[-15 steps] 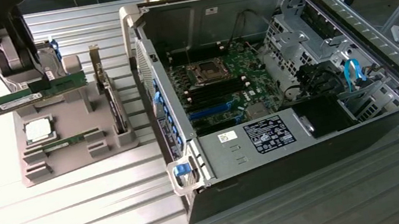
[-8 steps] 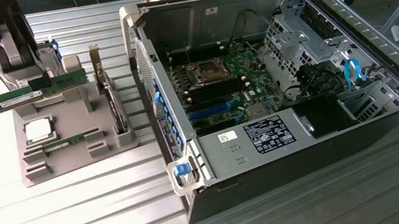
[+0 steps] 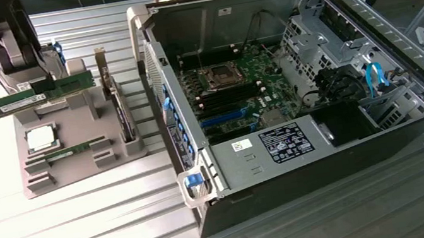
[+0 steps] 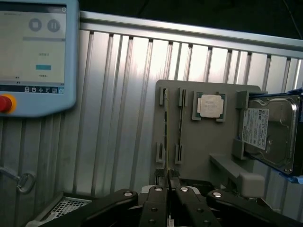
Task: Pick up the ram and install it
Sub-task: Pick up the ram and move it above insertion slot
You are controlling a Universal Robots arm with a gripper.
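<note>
**A:** There's the ram [image 3: 70, 85], a thin green memory stick with small black chips. It's up in the air at the exterior view's far left, level, above the grey plastic parts holder [image 3: 76, 174].

**B:** And the black gripper [image 3: 24, 99] has it, jaws drawn narrow and pinched on the stick near its middle. From the wrist you see it edge-on, running out from between the fingers.

**A:** Its identical twin stick [image 3: 68, 153] lies down in the holder, just beside the square silver processor [image 3: 41, 138]. The boxy metal hard drive [image 4: 272, 135] stands at the holder's edge.

**B:** Well apart, to the exterior view's right, the open black computer case [image 3: 331, 170] lies with its green motherboard [image 3: 257, 80] exposed.

**A:** What worries you?

**B:** That slim pinch. I reckon the board could pivot between the pads, and a tilted stick would miss its slot or clip the case wall. If it's turned the wrong way round, it won't seat either.

**A:** Any writing?

**B:** The grey control pendant [image 4: 33, 56] with its red button [image 4: 4, 103] shows a screen, but the text is too small to read. It's the same with the black label [image 3: 284, 142] inside the case and with the drive's white sticker.
</note>
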